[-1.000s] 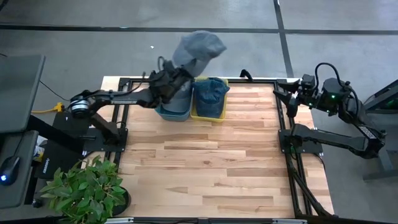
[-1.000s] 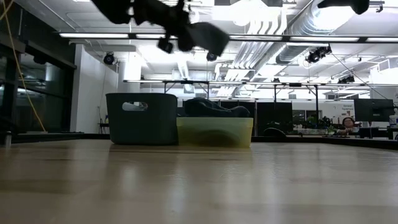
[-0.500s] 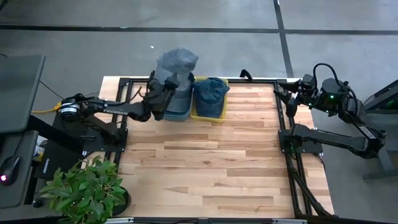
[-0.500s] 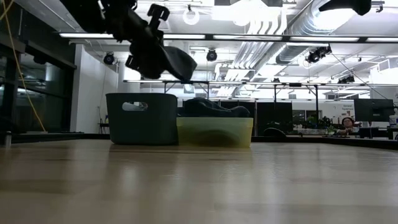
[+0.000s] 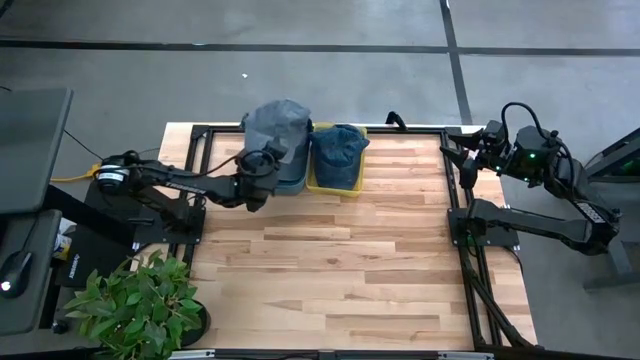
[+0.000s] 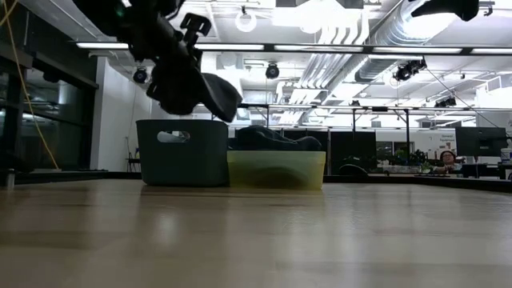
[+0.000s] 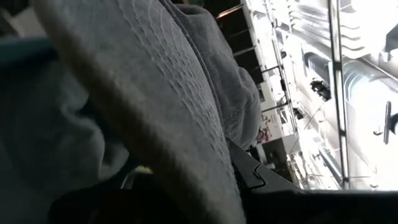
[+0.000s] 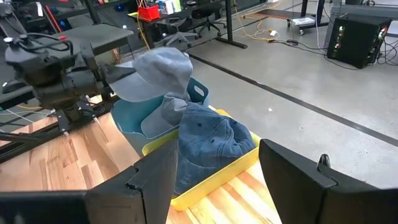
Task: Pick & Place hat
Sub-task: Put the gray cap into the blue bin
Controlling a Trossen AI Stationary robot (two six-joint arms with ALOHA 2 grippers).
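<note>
The left hand [image 5: 262,166], clamped on the grey hat [image 5: 274,124], holds it aloft over the blue bin [image 5: 284,180], brim toward the arm.

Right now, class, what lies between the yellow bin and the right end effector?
In the high view, bare wooden tabletop and the black frame rail separate the yellow bin from the open right end effector.

This looks like a robotics lab inside a large open-plan industrial office. Across the upper half of the low view, long fluorescent ceiling lights [image 6: 264,46] and exposed silver ventilation ducts [image 6: 376,36] run overhead, and dark desks with monitors [image 6: 480,142] fill the right background. The high view shows a pale wooden-slat table [image 5: 340,260] in a black metal frame on grey concrete floor [image 5: 200,80]. A leafy green potted plant [image 5: 135,305], possibly artificial, sits lower left.
</note>
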